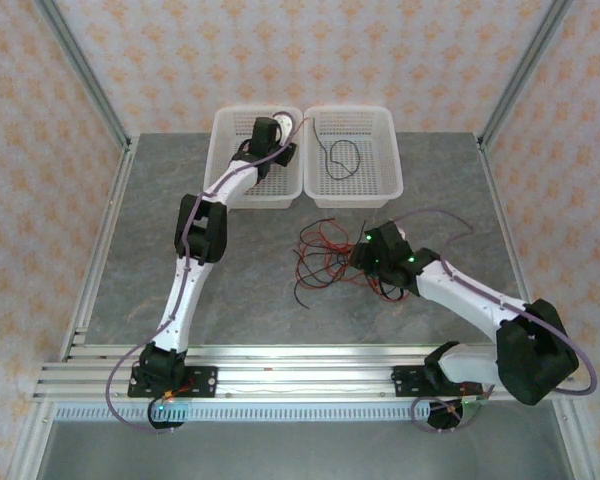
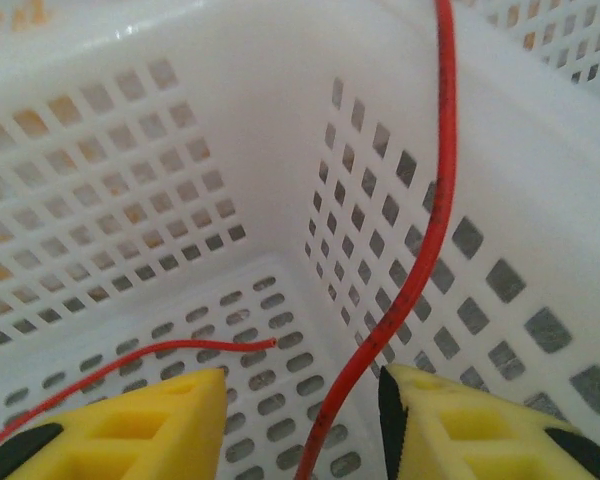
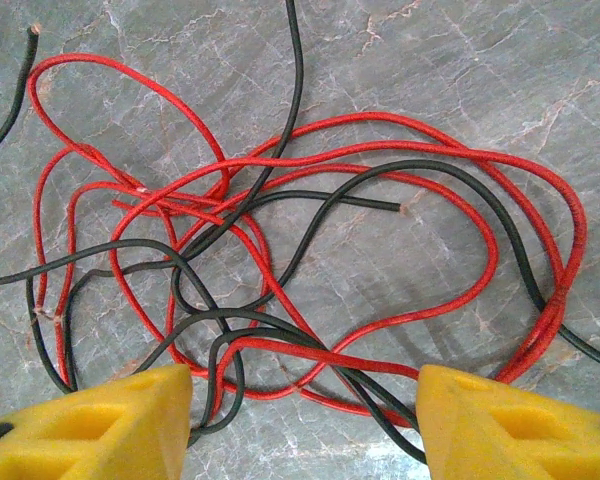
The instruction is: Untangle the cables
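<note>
Tangle of red and black cables (image 1: pixel 325 255) lies mid-frame in the top view, on the grey table (image 1: pixel 230 300), loops crossing many times. One red cable (image 2: pixel 425 240) is apart from it, in the white left basket (image 2: pixel 280 120) at upper left of the top view. It runs down the basket wall & passes btwn the yellow fingers of the left gripper (image 2: pixel 302 390). Those fingers stand apart w/ a gap far wider than the wire, nothing pinched. A lone black cable (image 1: pixel 342 155) lies in the right basket (image 1: pixel 380 185). Right gripper (image 3: pixel 305 385) hovers low over the tangle, fingers spread wide, holding nothing; several red + black strands cross btwn them at bottom centre of the right wrist view

Risks, as I judge them:
- right claw closing where it is prob catches 2-3 strands at once, since they overlap there; a lift would then drag the whole knot & tighten loops instead of freeing one wire
- red cable sits close to the left claw's right finger; if that arm backs out, the wire may snag & come out of the basket
- stiff curly wire may spring over the rim
</note>
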Robot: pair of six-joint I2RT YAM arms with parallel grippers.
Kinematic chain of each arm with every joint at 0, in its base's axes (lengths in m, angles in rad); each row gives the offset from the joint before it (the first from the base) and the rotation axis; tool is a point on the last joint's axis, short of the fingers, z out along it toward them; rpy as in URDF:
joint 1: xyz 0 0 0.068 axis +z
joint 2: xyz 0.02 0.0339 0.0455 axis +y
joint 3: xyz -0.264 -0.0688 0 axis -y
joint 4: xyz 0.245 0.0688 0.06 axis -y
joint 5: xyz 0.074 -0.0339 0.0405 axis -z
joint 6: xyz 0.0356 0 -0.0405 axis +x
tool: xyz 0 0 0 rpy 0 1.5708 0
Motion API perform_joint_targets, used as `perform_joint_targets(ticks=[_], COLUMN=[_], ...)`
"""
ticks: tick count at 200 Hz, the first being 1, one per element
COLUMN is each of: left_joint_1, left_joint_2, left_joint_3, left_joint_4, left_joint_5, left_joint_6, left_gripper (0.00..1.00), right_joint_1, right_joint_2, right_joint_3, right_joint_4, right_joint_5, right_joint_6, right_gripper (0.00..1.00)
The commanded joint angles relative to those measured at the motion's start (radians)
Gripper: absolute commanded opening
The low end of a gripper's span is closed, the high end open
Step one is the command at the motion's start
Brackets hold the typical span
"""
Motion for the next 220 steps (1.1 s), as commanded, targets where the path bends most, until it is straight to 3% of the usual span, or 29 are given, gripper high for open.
perform_joint_targets(ticks=[1,20,65,94,134,178,220], left_joint_1=[-0.011,0.0,0.044,0.05,0.085,0.088,0.097], left_joint_2=[0.025,0.057,0.042,-0.04,-0.156,-0.321,-0.229], left_joint_3=[0.06,0.111,0.078,-0.02,-0.113,-0.392,-0.238], left_joint_4=[-0.012,-0.031,0.008,0.07,0.027,0.103,-0.146], left_joint_5=[-0.061,-0.145,-0.139,-0.156,-0.15,-0.1,-0.023], left_joint_6=[-0.016,-0.073,-0.209,-0.261,-0.449,-0.526,-0.546], left_gripper=[0.4,0.28,0.0,0.0,0.0,0.0,0.0], right_joint_1=[0.007,0.006,0.006,0.006,0.009,0.017,0.02], right_joint_2=[0.018,0.02,0.021,0.032,0.038,0.016,-0.033], right_joint_3=[0.028,0.026,0.026,0.028,0.025,0.015,-0.001], right_joint_4=[0.001,0.007,0.002,0.009,0.023,0.025,0.017], right_joint_5=[0.02,0.019,0.026,0.018,0.008,0.007,0.011], right_joint_6=[-0.003,-0.001,-0.003,0.0,0.004,0.005,0.01], right_gripper=[0.6,0.6,0.6,0.6,0.6,0.6,0.6])
